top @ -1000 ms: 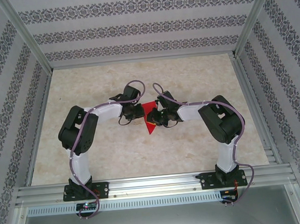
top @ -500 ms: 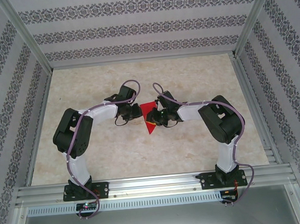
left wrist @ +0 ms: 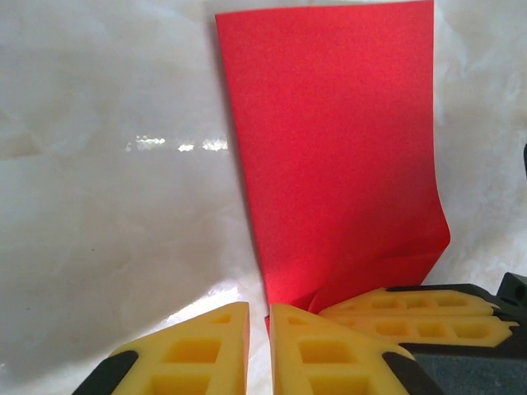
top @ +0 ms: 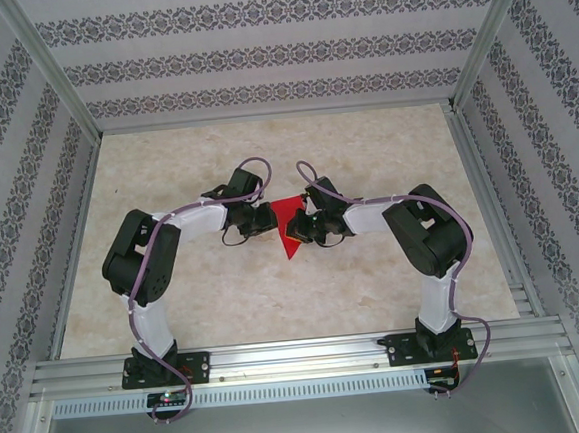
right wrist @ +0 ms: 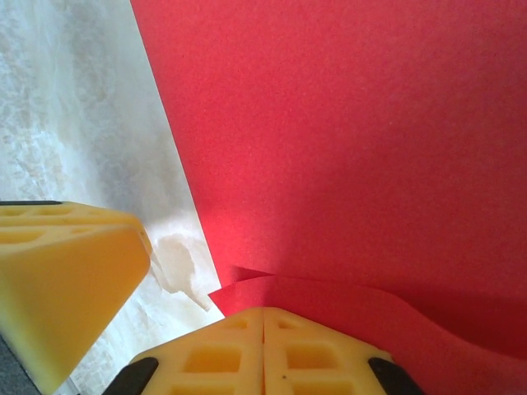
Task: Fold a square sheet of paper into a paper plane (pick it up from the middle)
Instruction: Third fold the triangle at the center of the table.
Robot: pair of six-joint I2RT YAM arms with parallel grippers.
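Square sheet of paper (left wrist: 329, 148) lies mid-counter (left wrist: 107, 230) between the two arms, mostly flat, its near edge lifted and buckled; left tool (left wrist: 260, 329) is closed to a slit with the paper's corner entering it, apparently pinched; right tool (right wrist: 263, 329) is closed tight on a curled flap of the same edge, just beside the left; judgement: both nips sit together at one edge so the sheet can be raised and creased under control.

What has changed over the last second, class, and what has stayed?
The left arm swung its elbow outward, nudging the left gripper slightly away from the right one. It and the right gripper closed on the paper's edge. The right arm and the paper stayed put.
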